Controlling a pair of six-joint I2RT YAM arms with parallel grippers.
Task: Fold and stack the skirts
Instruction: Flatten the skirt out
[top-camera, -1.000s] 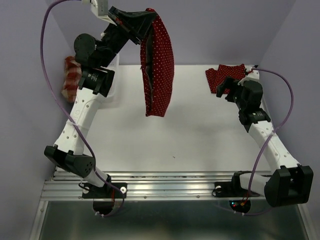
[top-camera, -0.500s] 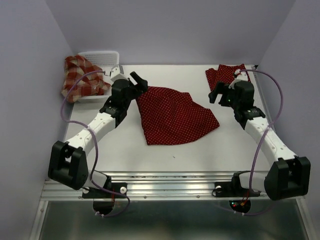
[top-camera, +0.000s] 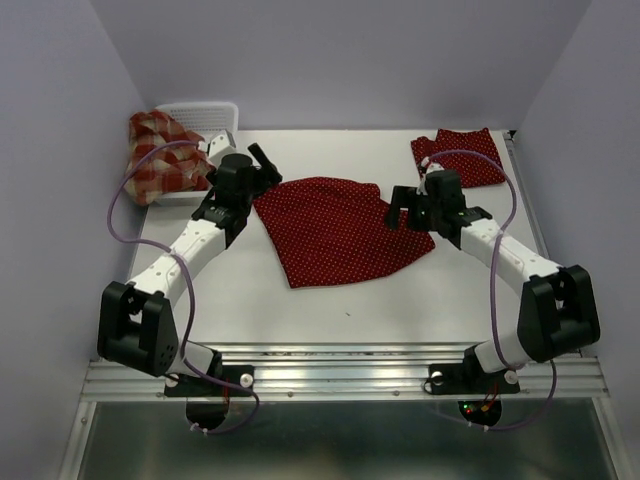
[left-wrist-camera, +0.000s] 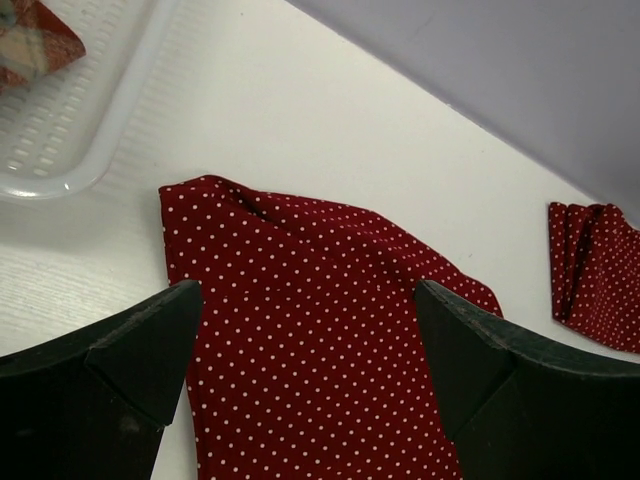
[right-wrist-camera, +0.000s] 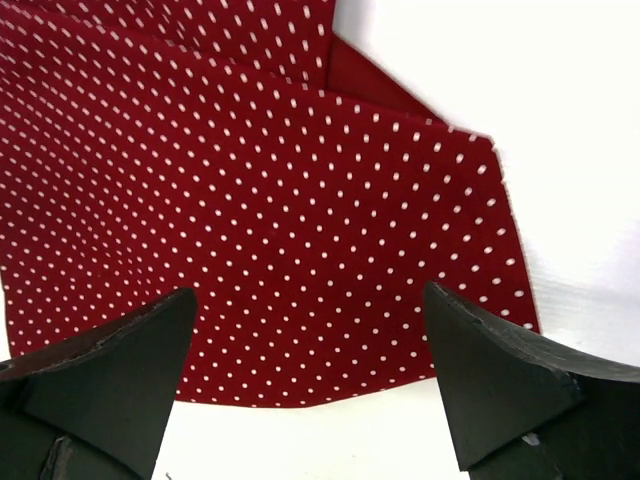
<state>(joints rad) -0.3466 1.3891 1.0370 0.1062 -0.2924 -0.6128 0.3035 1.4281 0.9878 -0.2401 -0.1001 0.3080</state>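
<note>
A dark red polka-dot skirt (top-camera: 340, 232) lies spread flat in the middle of the table. My left gripper (top-camera: 265, 170) stands open over its back left corner, holding nothing; the left wrist view shows cloth (left-wrist-camera: 300, 250) between the wide jaws (left-wrist-camera: 308, 300). At the skirt's right edge my right gripper (top-camera: 398, 208) is open too, hovering above the hem (right-wrist-camera: 250, 180) with its jaws (right-wrist-camera: 310, 300) apart. A second polka-dot skirt (top-camera: 462, 155) lies folded at the back right (left-wrist-camera: 600, 270). The plaid skirt (top-camera: 158, 160) is bunched in the basket.
A white mesh basket (top-camera: 208, 110) sits at the back left corner, its rim (left-wrist-camera: 90, 150) close to the left gripper. Purple walls close in the back and both sides. Purple cables loop off both arms. A metal rail runs along the near edge.
The left arm came down from high up, laid the hanging polka-dot skirt on the table and opened, letting it go. The right arm swung left to the skirt's right edge.
</note>
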